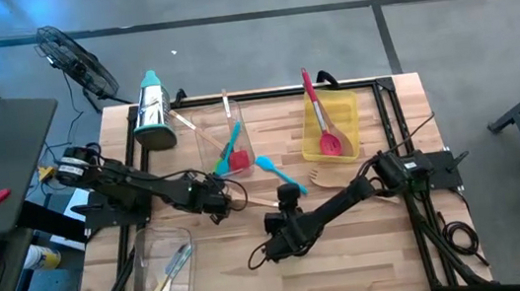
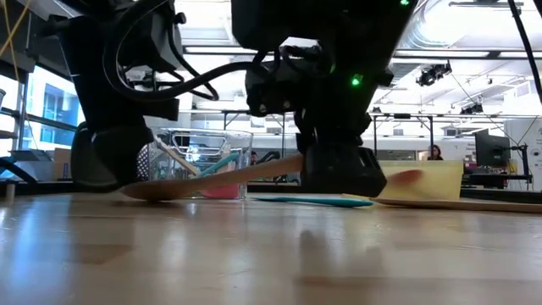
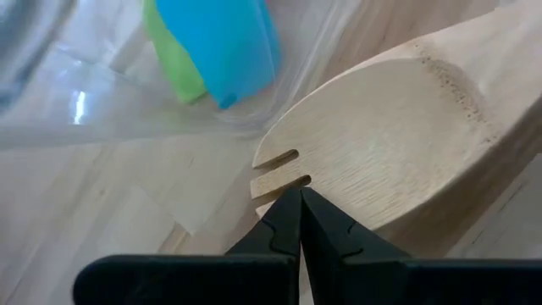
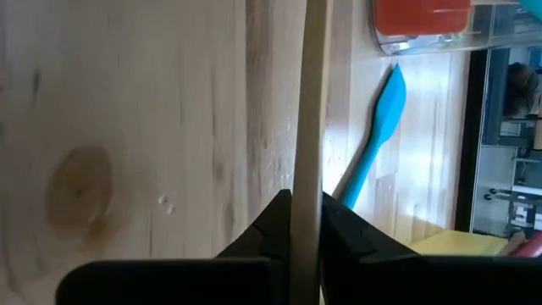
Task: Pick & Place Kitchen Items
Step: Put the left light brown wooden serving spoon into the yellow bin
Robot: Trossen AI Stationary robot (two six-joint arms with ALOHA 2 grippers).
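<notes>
My right pincer (image 4: 306, 222) was clenched on the slim handle of a wooden spork (image 4: 311, 102) lying mid-counter, its tined head (image 3: 381, 135) just beside the clear bin (image 1: 225, 145) of spatulas. I judged it light, stiff and smooth, unlikely to bend, though gripped this far from the head it could pivot and droop. My left pincer (image 3: 300, 222), clamped shut on nothing, sat at the spork's tines. A blue spatula (image 4: 373, 144) lay close alongside on the wooden counter (image 1: 353, 253), and the bin wall and my left arm crowded that end; the yellow bin (image 1: 329, 122) stood farther off.
</notes>
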